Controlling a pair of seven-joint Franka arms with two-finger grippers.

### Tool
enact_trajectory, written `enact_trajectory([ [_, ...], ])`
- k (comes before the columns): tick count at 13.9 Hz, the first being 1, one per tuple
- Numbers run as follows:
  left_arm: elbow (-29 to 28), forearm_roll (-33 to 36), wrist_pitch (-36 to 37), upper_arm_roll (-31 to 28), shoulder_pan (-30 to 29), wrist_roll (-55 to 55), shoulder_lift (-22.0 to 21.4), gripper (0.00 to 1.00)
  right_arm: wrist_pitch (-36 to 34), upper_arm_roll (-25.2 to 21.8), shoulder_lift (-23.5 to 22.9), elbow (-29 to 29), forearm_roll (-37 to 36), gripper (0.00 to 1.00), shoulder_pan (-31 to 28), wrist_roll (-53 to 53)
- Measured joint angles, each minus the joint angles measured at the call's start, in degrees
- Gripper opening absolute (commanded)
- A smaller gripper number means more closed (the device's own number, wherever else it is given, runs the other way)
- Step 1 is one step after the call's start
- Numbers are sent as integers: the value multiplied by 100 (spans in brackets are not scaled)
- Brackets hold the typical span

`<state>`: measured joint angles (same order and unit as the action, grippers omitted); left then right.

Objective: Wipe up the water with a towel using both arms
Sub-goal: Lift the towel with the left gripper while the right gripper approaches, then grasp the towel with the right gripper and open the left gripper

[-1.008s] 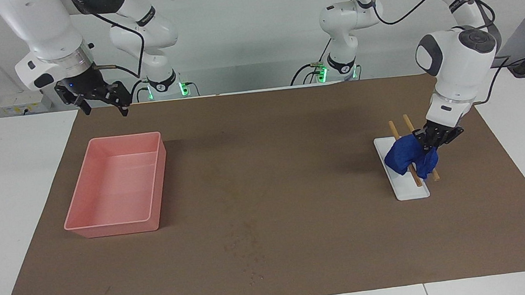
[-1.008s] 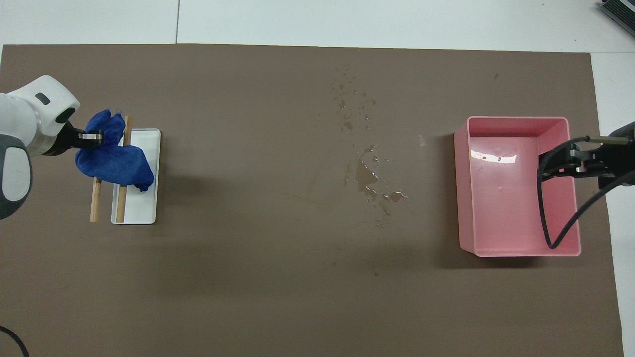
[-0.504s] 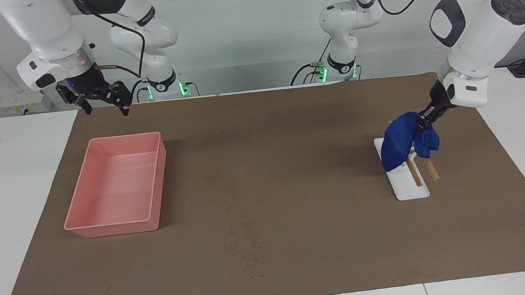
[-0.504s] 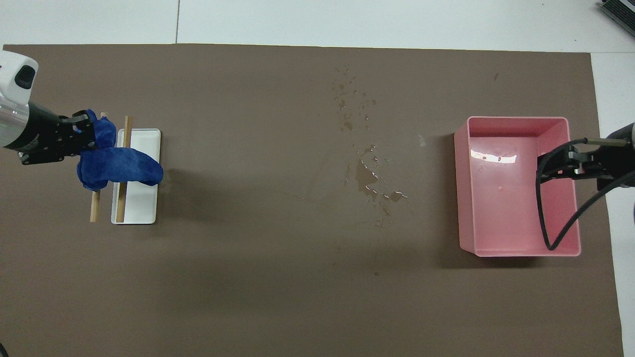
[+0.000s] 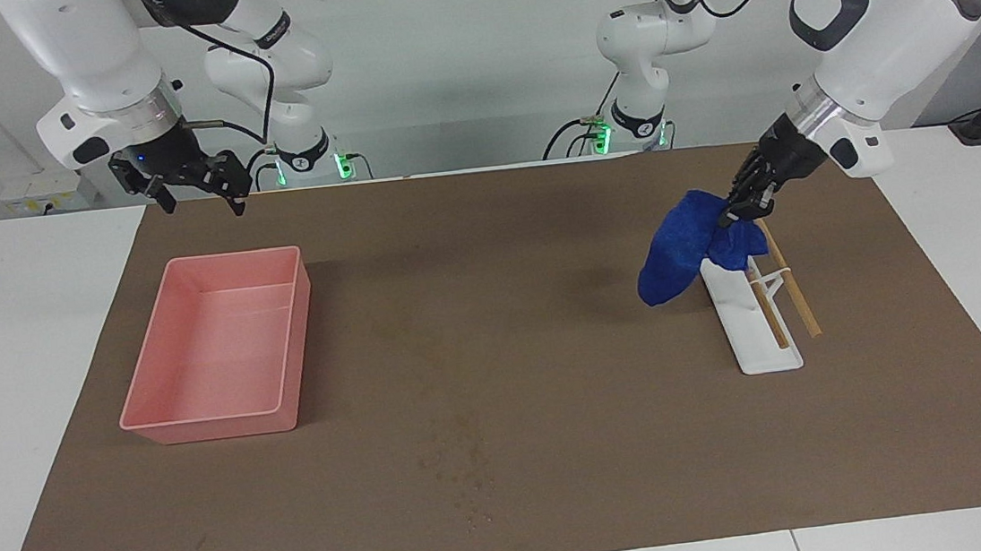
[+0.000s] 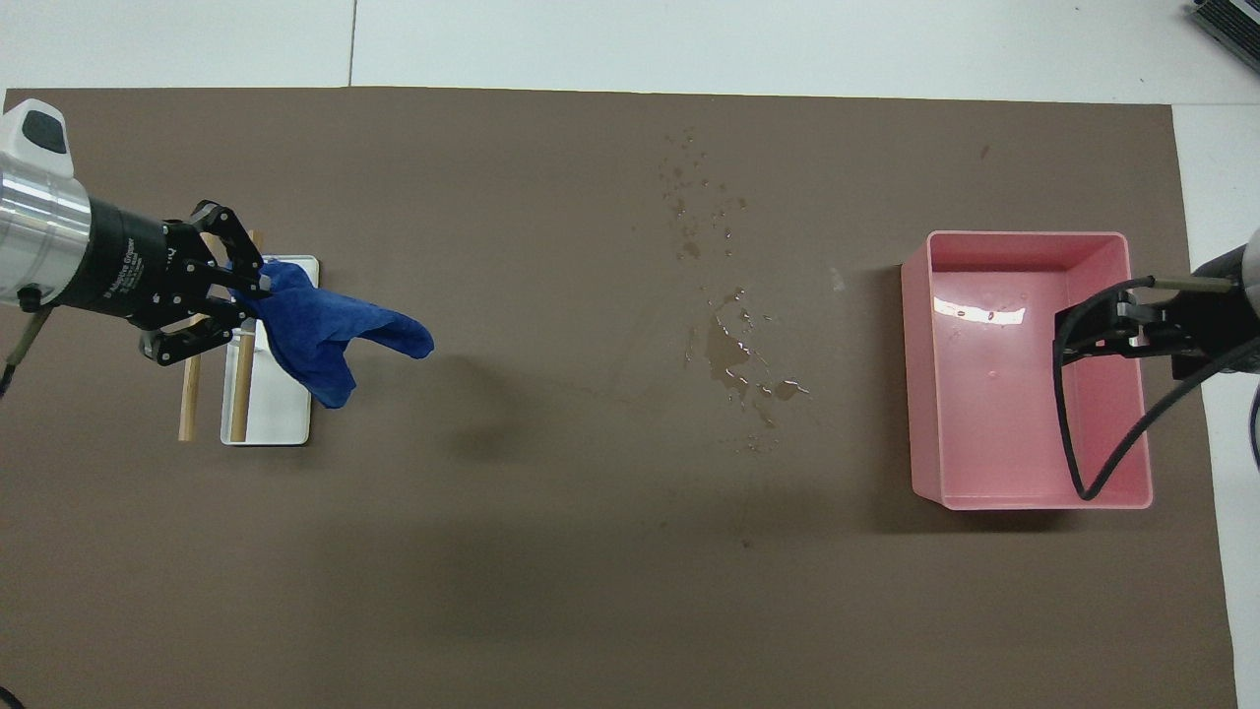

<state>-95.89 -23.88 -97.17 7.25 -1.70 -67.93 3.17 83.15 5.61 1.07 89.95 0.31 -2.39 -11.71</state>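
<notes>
My left gripper (image 5: 741, 208) (image 6: 254, 292) is shut on one end of the blue towel (image 5: 684, 245) (image 6: 333, 332) and holds it in the air above the white rack (image 5: 751, 320) (image 6: 283, 409). The towel hangs down toward the middle of the mat. The water (image 5: 460, 476) (image 6: 728, 325) is a scatter of specks and small puddles on the brown mat, midway along it. My right gripper (image 5: 196, 194) (image 6: 1073, 335) waits raised above the pink tray (image 5: 198, 412) (image 6: 1024, 497).
The white rack with two wooden sticks (image 5: 793, 287) (image 6: 188, 406) stands at the left arm's end of the mat. The pink tray stands at the right arm's end. A black cable (image 6: 1102, 448) loops over the tray.
My left gripper has lifted the towel off the rack's sticks and swung it toward the middle of the mat. My right gripper has barely moved.
</notes>
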Motion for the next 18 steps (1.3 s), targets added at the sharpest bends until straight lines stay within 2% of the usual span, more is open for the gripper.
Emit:
enact_trajectory([
  [5, 0, -880, -328, 417, 90, -1871, -1, 0, 82, 30, 13, -1, 926, 100, 18, -75],
  [8, -7, -1239, -840, 447, 345, -2965, -1, 0, 336, 58, 14, -1, 1246, 100, 277, -643],
  [14, -148, -1356, -1994, 467, 1074, -4502, 4, 0, 1078, 86, 15, 1, 1905, 100, 1052, -3524],
  [18, -157, -1359, -2318, 470, 1504, -4941, -15, 0, 1810, 88, 9, 90, 2085, 97, 1355, -5570],
])
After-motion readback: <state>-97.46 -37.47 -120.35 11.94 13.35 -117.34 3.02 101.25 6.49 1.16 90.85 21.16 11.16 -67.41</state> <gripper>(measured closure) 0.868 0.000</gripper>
